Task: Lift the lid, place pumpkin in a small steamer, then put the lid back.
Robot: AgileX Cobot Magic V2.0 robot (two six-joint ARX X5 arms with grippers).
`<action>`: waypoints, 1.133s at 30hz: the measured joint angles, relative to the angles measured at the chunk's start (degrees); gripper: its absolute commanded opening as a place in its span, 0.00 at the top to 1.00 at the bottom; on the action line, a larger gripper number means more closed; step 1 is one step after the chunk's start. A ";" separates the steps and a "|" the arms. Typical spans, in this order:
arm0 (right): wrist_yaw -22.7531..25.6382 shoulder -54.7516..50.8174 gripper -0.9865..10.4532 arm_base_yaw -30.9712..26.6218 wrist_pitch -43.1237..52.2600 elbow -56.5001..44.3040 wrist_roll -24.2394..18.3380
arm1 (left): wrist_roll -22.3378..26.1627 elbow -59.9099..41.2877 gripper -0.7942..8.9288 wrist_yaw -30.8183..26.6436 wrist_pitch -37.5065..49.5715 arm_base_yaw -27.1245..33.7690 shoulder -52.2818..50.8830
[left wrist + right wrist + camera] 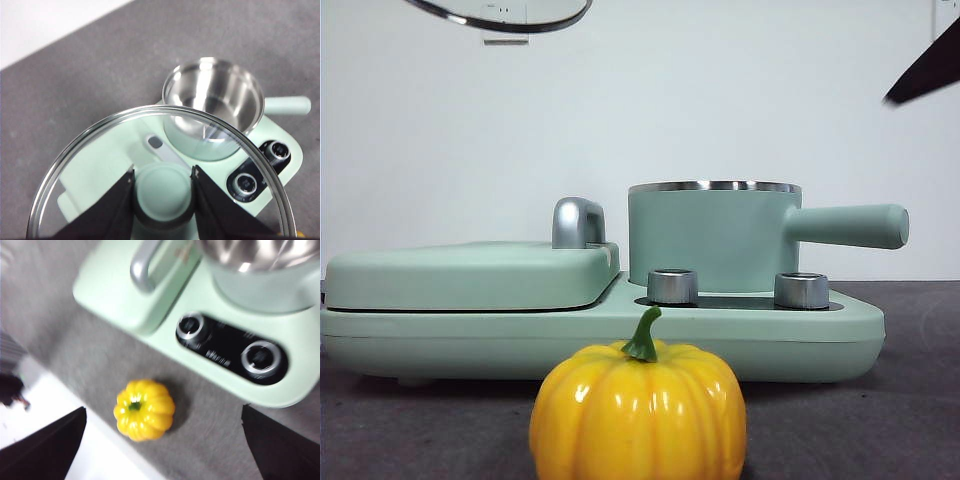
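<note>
Lid lifted over a grey desk, white wall behind.
The lid is clamped by the left gripper's jaws above the open steamer; the right gripper's jaws are spread high to the right of the pumpkin.

We see a lab-type test setup, not a real kitchen: bare white wall, grey cloth-covered table, mint cooker unit w/ toy pumpkin.
</note>
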 measured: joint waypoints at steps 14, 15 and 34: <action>11.78 24.09 0.39 19.69 0.20 8.63 2.51 | 0.00 0.00 0.90 0.00 0.48 3.63 0.00; 11.76 25.29 0.39 20.04 0.20 9.31 2.51 | 0.02 0.00 0.90 -0.02 0.48 3.85 0.00; 11.91 39.85 0.39 25.79 0.00 11.98 2.51 | 0.02 0.00 0.90 -0.02 1.14 4.48 0.00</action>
